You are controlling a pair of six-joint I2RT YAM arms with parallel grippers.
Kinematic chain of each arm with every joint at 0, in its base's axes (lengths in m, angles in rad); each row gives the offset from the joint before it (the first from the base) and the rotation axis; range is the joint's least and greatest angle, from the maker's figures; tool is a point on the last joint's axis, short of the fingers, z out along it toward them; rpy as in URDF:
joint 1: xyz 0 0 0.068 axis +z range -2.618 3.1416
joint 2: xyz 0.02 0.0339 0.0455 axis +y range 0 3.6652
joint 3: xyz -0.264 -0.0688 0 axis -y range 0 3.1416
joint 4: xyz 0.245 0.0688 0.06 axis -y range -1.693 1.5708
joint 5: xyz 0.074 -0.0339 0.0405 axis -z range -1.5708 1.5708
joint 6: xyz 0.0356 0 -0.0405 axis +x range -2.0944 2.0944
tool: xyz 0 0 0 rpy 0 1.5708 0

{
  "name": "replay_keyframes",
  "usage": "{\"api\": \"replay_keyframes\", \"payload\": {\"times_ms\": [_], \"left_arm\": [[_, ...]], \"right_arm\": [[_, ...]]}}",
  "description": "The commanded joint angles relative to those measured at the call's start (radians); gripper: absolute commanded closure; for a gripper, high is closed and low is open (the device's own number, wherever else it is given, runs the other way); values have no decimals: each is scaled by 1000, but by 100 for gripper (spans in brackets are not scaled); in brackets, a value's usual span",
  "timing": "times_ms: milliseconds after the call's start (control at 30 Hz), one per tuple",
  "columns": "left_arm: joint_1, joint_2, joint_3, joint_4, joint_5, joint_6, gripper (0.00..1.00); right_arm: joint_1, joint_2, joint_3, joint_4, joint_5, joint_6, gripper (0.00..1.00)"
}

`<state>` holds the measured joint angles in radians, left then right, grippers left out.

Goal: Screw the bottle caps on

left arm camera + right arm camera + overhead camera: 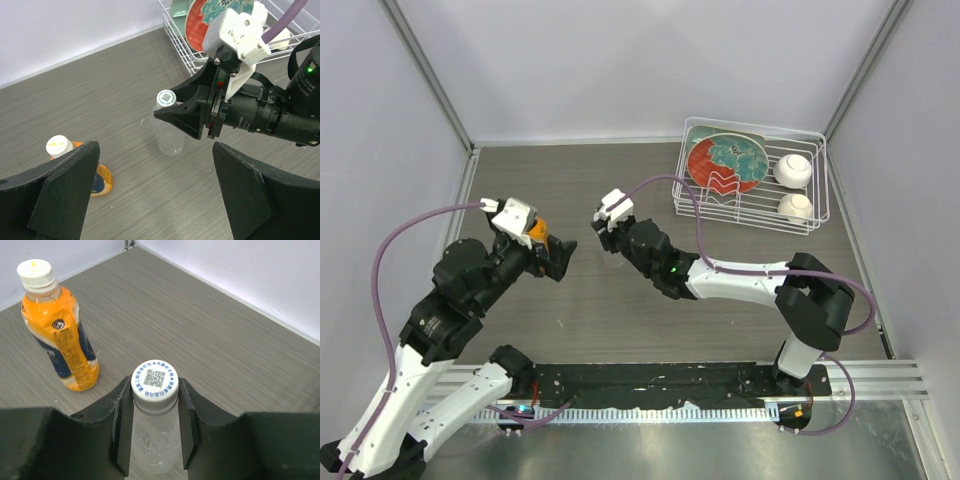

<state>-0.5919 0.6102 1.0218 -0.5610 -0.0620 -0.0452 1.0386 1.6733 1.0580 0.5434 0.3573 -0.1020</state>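
Upright clear bottle [152, 440], white cap [155, 381] (QR-printed)

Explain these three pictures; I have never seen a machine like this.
Two robot arms are bolted to a table edge, each ending in a two-finger gripper. The wide picture looks down from above; the other two come from cameras on the wrists. On the table stand an orange bottle with a cream cap and a clear bottle with a white cap, plus a wire rack holding a plate and two white cups. The right gripper pinches the clear bottle's top; the left gripper is open beside the orange bottle.
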Motion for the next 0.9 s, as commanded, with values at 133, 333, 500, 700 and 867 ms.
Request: {"api": "replay_keyframes", "payload": {"times_ms": [133,333,500,700,867], "left_arm": [[-3,14,32,24,-51,-44,0],[-3,23,47,23,-62,-59,1],[-3,46,73,18,-68,-68,0],[-3,68,93,9,-78,-65,0],[-3,71,98,-7,-96,-58,0]], "right_arm": [[0,11,2,132,78,77,89],[-18,39,14,56,40,101,84],[-25,55,14,35,38,131,83],[-28,62,19,10,34,159,68],[-28,51,23,-3,40,157,45]]}}
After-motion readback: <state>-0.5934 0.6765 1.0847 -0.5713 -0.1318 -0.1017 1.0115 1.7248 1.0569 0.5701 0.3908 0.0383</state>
